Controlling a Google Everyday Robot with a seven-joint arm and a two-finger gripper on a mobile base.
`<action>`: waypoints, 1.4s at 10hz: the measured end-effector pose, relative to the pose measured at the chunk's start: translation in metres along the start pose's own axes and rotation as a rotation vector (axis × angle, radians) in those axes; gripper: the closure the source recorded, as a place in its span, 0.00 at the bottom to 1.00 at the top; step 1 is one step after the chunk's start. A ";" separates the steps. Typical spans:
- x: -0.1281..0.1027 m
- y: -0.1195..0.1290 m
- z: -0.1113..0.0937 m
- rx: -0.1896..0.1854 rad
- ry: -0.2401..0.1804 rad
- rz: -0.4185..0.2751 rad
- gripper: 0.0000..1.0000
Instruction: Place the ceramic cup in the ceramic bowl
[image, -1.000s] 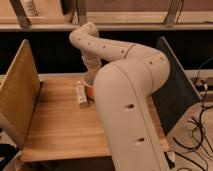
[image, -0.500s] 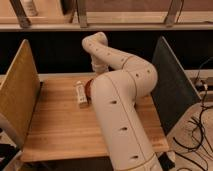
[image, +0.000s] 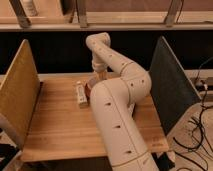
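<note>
On the wooden table (image: 60, 125), the robot's white arm (image: 117, 115) fills the middle of the view, rising from the lower right, bending at an elbow near the right side and reaching back toward the far edge of the tabletop. The gripper (image: 98, 75) hangs at the end of the arm, pointing down above the far middle of the table, directly over the ceramic bowl (image: 89, 88). The arm's own links cover most of that spot, so whether the closed gripper is holding anything cannot be told.

Only a sliver of the orange-red bowl shows, at its left rim, peeking out from behind the forearm. The ceramic cup cannot be made out; if it is near the bowl, the arm hides it.

Just left of the bowl lies 1 slim white bottle (image: 80, 94) on its side, its length running roughly from the far edge toward the camera, very close to the bowl's rim; whether they touch cannot be told.

2 upright panels flank the table: a tan board (image: 17, 95) on the left edge and a dark grey board (image: 170, 85) on the right edge, both angled outward. Behind the table runs a dark recess under a pale shelf (image: 125, 22). Black cables (image: 197, 135) trail across the floor at the right.
</note>
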 end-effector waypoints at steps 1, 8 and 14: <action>0.000 -0.002 0.001 -0.013 0.001 -0.001 0.87; 0.007 -0.013 0.008 -0.066 0.008 0.013 0.29; -0.001 -0.029 -0.033 -0.035 -0.082 0.017 0.29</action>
